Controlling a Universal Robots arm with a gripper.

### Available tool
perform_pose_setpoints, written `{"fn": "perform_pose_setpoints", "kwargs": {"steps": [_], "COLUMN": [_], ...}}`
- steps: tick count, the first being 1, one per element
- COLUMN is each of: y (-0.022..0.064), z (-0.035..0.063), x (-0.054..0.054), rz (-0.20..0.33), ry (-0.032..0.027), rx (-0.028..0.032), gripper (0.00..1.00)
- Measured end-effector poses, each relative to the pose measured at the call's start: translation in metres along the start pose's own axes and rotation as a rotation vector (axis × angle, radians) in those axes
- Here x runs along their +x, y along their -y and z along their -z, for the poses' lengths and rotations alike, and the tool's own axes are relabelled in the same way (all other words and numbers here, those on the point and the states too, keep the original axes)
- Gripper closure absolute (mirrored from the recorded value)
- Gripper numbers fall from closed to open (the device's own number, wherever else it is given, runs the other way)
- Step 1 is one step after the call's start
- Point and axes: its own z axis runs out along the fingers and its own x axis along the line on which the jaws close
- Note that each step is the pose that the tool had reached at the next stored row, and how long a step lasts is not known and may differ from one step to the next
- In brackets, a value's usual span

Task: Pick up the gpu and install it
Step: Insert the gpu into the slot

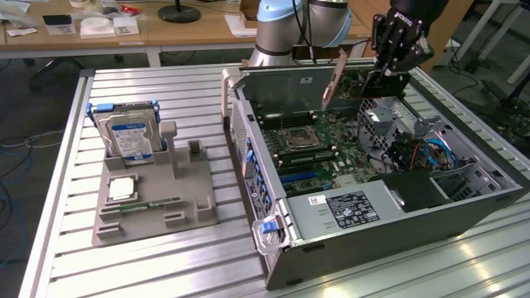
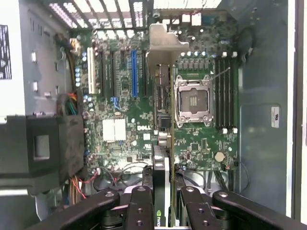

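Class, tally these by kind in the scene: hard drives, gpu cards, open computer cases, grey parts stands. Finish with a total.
hard drive: 1
gpu, held in the gripper: 1
computer case: 1
grey stand: 1
Total: 4

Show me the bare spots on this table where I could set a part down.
Free: the slatted table beyond the hard drive; the narrow strip between the grey holder and the computer case; the near edge in front of the holder. Crowded: inside the case, where the tool holds the gpu over the motherboard.
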Motion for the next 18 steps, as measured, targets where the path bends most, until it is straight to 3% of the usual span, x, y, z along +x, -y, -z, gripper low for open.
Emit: {"fn": "perform_pose_setpoints", "kwargs": {"steps": [2, 3, 9, 18], "y": [0.0001, 0.0001, 0.0001, 0.0002], "z": [-0.0009, -0.0012, -0.0021, -0.0179], "x": [0.000, 0.000, 0.000, 0.000], "rz": [0.020, 0.030, 0.044, 0.038], "ry": [0.0002, 0.0003, 0.0000, -0.0001], "rx": [0.0110, 0.0130, 0.0133, 0.0152], "gripper": [0.74, 0.74, 0.74, 0.74]}}
